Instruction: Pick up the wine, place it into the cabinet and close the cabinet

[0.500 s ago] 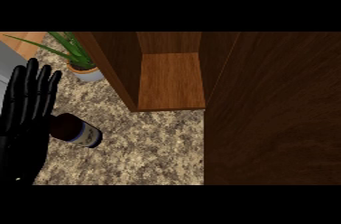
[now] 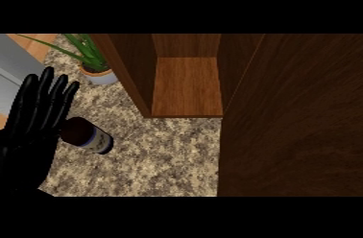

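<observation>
Counting one wine bottle (image 2: pixel 88 135) near counter's (image 2: pixel 156 155) left edge, one open cabinet (image 2: pixel 186 83), one potted plant (image 2: pixel 90 64), one left hand (image 2: pixel 32 126) straight-fingered, holding nothing.

Left hand (image 2: pixel 32 124): black. Wine bottle (image 2: pixel 89 136): dark brown body, pale label with dark blue band. Counter (image 2: pixel 156 155): speckled beige-brown granite pattern. Cabinet (image 2: pixel 188 83): warm reddish-brown wood inside, vertical grain, darker brown side walls. Cabinet door (image 2: pixel 291 122): dark brown wood, faint grain. Potted plant (image 2: pixel 89 57): green leaves, grey-blue pot. Object at far left: light grey.
</observation>
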Robot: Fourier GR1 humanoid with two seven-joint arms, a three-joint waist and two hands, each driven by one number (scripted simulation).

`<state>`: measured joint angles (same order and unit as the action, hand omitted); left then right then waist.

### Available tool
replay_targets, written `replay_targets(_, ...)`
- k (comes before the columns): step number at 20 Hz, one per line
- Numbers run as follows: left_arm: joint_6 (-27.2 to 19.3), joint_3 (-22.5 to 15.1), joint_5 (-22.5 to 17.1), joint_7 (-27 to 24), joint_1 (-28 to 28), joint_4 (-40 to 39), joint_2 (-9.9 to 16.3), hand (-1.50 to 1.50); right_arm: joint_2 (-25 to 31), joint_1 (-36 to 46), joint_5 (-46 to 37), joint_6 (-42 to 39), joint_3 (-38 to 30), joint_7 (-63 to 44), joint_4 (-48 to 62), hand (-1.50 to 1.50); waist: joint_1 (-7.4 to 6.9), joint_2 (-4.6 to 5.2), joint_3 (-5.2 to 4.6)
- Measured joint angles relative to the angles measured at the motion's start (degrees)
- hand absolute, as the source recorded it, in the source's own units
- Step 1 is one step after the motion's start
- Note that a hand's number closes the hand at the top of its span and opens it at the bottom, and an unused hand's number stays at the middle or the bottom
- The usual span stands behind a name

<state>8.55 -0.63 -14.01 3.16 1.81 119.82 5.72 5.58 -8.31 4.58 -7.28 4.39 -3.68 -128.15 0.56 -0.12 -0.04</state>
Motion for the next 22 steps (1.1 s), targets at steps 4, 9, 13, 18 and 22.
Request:
replay_targets(4, -0.39, -0.70, -5.65, 6.27, -0.94, 4.21, -0.48, -1.50, 0.72, -0.58, 3.37, -1.26, 1.50, -5.60, -4.42, -1.50, -0.37, -0.02, 0.02)
replay_targets(9, -4.62, -3.94, -5.34, 13.53, -0.34, 11.08, -1.85, -1.50, 0.97, -1.95, 5.71, -1.69, 1.66, -9.98, -9.38, -1.50, -0.43, 0.00, 0.04)
replay_targets(13, -6.61, -6.76, -3.63, 16.78, -1.33, 15.47, -2.74, -1.50, 0.68, 1.21, 5.49, -0.11, 2.04, -14.42, -10.06, -1.50, -0.54, 0.01, 0.04)
replay_targets(18, -10.69, -11.74, 0.21, 20.01, 0.05, 16.83, -4.03, -1.50, 0.10, 4.34, 4.47, 2.50, 3.53, -19.30, -10.98, -1.50, -0.50, 0.01, 0.05)
replay_targets(22, -13.76, -14.78, 3.66, 22.62, 1.64, 18.05, -4.96, -1.50, 0.36, 6.65, 4.30, 3.25, 2.95, -22.15, -11.67, -1.50, -0.50, 0.01, 0.05)
